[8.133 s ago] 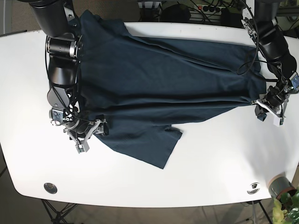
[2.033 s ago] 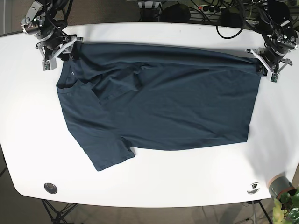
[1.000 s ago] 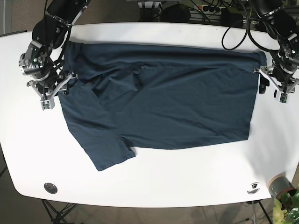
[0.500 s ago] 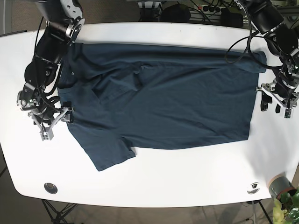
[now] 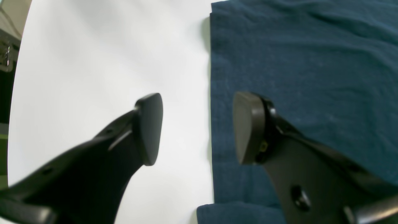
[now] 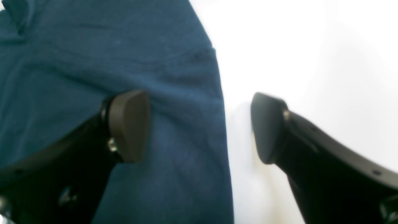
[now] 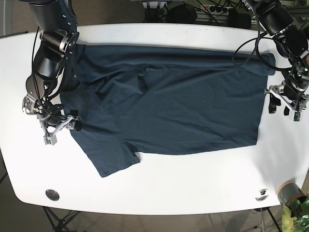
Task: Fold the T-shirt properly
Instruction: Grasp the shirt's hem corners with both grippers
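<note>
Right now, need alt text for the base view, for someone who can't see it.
A dark blue T-shirt lies spread across a white table, neck end at the view's left, one sleeve pointing toward the near edge. The right gripper sits open at the shirt's left edge and the left gripper open at its right edge. A small plant shows at the bottom right corner.

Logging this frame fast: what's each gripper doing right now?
Left gripper: open, raised near the shirt hem, holding nothing.
Right gripper: open, straddling the shirt's edge, holding nothing.
</note>
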Robot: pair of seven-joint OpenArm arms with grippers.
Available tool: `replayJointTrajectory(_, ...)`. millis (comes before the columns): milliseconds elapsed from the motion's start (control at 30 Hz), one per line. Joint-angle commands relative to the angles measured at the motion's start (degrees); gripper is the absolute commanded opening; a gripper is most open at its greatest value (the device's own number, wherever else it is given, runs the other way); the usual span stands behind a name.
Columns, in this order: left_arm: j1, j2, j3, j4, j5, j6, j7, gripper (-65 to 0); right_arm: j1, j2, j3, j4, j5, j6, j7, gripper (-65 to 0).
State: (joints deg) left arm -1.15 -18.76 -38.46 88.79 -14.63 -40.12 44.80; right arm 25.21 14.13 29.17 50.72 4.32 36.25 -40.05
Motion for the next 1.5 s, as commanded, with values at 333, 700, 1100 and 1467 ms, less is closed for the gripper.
replayJointTrajectory(333,-3.29,-1.32,-0.18,-2.07,-0.80,0.12,-1.15,-31.2,-2.49,-4.68,-0.03,7.96,0.12,0.37,-3.68,-16.2)
replayJointTrajectory(700,-10.59,-2.11,8.96,-8.66,0.79,11.59,-1.50,-31.0,-2.84,-5.47,0.06,8.40,0.12,0.37,-3.95,-20.8)
replayJointTrajectory(1100,-20.35,0.61,15.82,-23.08,10.55,19.94,-10.91,-12.4,-2.75,-6.00,0.06,8.40,0.12,0.28,-3.86,-62.0)
replayJointTrajectory(1467,-25.45,0.35,18.11,-39.34,10.28,19.77,-17.85,-12.4,-2.84,-6.00,0.15,8.67,0.12,0.28,-3.86,-62.3)
